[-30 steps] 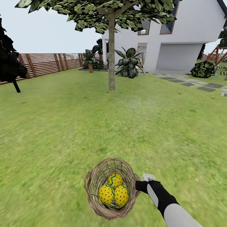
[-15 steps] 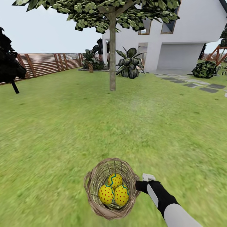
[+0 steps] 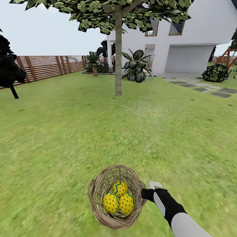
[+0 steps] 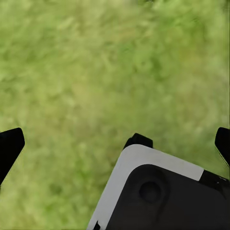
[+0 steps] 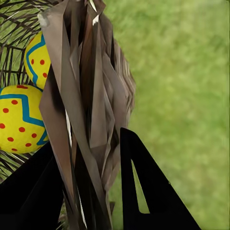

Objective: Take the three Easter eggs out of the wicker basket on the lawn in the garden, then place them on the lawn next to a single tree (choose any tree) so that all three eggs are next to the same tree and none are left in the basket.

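Three yellow Easter eggs with red dots (image 3: 119, 188) (image 3: 111, 202) (image 3: 127, 204) lie inside the tan wicker basket (image 3: 97, 194), low in the head view. My right gripper (image 3: 145, 192) is shut on the basket's rim at its right side. In the right wrist view the woven wall (image 5: 91, 96) is pinched between the black fingers (image 5: 143, 182), and two eggs (image 5: 19, 117) (image 5: 37, 60) show behind it. The tree (image 3: 118, 65) with its straight trunk stands ahead across the lawn (image 3: 65, 131). My left gripper (image 4: 117, 141) is open over bare grass.
A dark conical tree (image 3: 8, 65) stands at the far left before a slatted fence (image 3: 49, 65). Behind the tree are a broad-leaved dark plant (image 3: 135, 67) and a white house (image 3: 191, 42). Grey stepping stones (image 3: 210, 90) and a bush (image 3: 215, 72) lie far right.
The whole view has shifted a little, so the camera has moved: the tree and house sit slightly lower and further right. The basket, eggs and right gripper keep their place in the picture.
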You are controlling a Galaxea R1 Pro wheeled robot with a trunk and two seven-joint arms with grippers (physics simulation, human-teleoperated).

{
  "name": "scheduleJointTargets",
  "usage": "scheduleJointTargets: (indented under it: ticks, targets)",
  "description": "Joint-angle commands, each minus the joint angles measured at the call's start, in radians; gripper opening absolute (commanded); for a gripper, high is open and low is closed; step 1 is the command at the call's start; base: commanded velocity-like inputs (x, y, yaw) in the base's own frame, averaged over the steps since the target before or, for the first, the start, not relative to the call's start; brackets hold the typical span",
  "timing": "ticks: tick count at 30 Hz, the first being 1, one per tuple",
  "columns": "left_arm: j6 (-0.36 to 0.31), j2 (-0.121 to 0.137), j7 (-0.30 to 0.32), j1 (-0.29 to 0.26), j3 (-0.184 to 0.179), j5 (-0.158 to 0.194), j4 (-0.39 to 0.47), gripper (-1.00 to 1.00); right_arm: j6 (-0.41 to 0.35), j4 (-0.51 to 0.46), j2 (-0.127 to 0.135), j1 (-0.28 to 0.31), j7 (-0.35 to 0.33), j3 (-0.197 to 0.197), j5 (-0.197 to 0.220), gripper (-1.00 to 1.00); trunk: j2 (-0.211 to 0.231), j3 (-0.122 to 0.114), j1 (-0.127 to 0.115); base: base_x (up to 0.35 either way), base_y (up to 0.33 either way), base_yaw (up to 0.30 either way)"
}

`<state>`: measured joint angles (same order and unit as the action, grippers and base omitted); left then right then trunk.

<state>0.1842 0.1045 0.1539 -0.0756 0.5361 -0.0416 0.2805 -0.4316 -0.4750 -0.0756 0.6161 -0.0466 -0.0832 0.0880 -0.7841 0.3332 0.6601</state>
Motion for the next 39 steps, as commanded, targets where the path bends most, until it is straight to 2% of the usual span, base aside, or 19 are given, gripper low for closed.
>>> scheduleJointTargets:
  ticks: [1,6,13,39]
  targets:
    - [0.003,0.0,0.007,-0.001,0.008,-0.004,-0.001,1.0,-0.006,-0.003,-0.001,0.001,-0.002,-0.007,0.012,-1.0,-0.001,0.001,0.001,0.318,0.102,0.0]
    - [0.003,0.0,0.007,-0.001,0.008,-0.004,-0.001,1.0,-0.007,-0.003,-0.001,0.001,-0.005,-0.007,0.012,-1.0,-0.001,0.001,0.001,0.318,0.102,0.0]
    - [0.003,0.0,0.007,-0.001,0.008,-0.004,-0.001,1.0,-0.013,-0.007,-0.001,0.001,-0.041,-0.007,0.012,-1.0,-0.001,0.001,0.001,0.318,0.102,0.0]
    - [0.003,0.0,0.007,-0.001,0.008,-0.005,-0.001,1.0,-0.013,-0.007,-0.001,0.001,-0.043,-0.007,0.012,-1.0,-0.001,0.001,0.001,0.318,0.102,0.0]
